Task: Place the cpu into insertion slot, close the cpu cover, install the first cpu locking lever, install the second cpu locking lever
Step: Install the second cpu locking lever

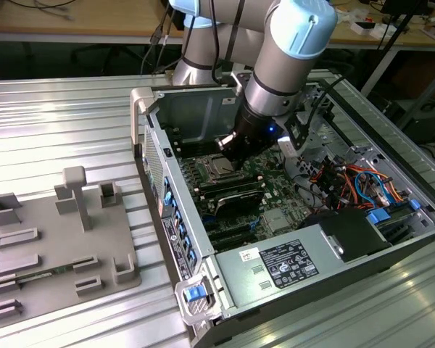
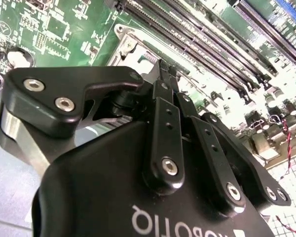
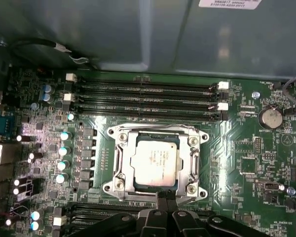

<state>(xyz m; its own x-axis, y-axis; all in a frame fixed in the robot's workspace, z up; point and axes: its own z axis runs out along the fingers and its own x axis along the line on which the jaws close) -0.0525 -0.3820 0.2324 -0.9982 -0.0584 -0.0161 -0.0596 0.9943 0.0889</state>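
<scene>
The small flat square cpu with a dull silver-grey metal top (image 3: 154,163) lies seated in its socket on the green motherboard (image 3: 237,163), framed by the thin shiny silver metal cpu cover (image 3: 119,158), which lies flat around the chip with the chip showing through its open window. In the exterior view the same cpu (image 1: 219,169) sits inside the open grey metal computer case (image 1: 275,264), which rests on the ribbed metal counter (image 1: 51,130). The black tool (image 3: 163,198) hangs just at the near edge of the socket, its fingertips (image 2: 164,74) pressed together with nothing between them, touching or almost touching the cover's rim; which of the two cannot be told. A grey plastic fixture tray (image 1: 54,243) lies on the counter at the exterior view's left, well apart from the case.
</scene>
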